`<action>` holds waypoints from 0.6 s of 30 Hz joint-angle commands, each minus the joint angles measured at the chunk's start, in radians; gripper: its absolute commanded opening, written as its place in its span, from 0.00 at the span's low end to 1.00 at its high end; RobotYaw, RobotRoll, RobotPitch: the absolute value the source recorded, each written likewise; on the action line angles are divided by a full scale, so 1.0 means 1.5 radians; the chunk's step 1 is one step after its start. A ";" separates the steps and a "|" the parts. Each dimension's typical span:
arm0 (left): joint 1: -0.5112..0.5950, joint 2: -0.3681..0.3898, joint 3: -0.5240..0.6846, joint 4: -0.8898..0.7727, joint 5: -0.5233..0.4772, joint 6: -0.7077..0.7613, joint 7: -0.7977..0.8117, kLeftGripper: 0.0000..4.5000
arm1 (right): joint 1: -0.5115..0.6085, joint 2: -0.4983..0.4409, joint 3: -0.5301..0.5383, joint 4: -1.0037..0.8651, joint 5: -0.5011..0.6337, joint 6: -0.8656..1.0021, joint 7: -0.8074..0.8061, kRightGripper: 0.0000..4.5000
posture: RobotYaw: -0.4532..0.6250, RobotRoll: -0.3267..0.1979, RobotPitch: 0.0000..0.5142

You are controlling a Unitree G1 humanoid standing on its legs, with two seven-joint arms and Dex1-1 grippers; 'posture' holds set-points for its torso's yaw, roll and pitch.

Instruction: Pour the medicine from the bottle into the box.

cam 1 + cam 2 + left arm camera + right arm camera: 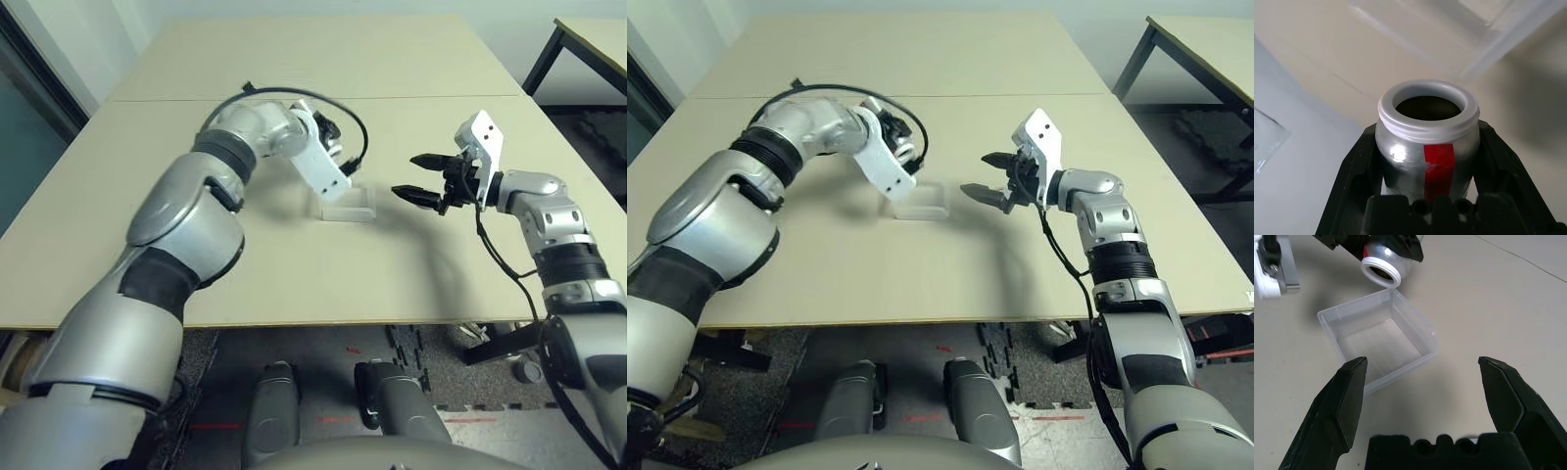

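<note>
Our left gripper was clamped on the bottle, its open mouth tipped down over the far edge of the box on the table. We judged more tilt, centred over the tray, would pour cleanly. Our right gripper hovered just beside the box, its 2 fingers spread wide and empty; nothing blocked the pour.

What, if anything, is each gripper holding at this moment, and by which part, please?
The left gripper holds the bottle by its body, below the open mouth. The right gripper holds nothing.
</note>
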 commanded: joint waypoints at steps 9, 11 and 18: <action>-0.011 -0.010 0.042 0.013 -0.031 0.017 -0.013 0.60 | 0.018 -0.007 -0.010 -0.040 0.018 0.025 -0.007 1.00 | 0.31 0.62 0.15; -0.010 -0.010 0.046 0.013 -0.036 0.018 -0.016 0.60 | 0.017 -0.007 -0.010 -0.039 0.017 0.025 -0.007 1.00 | 0.32 0.62 0.15; 0.010 -0.015 0.164 0.016 -0.159 0.012 -0.116 0.60 | 0.009 -0.006 -0.006 -0.034 0.015 0.024 -0.004 1.00 | 0.32 0.62 0.16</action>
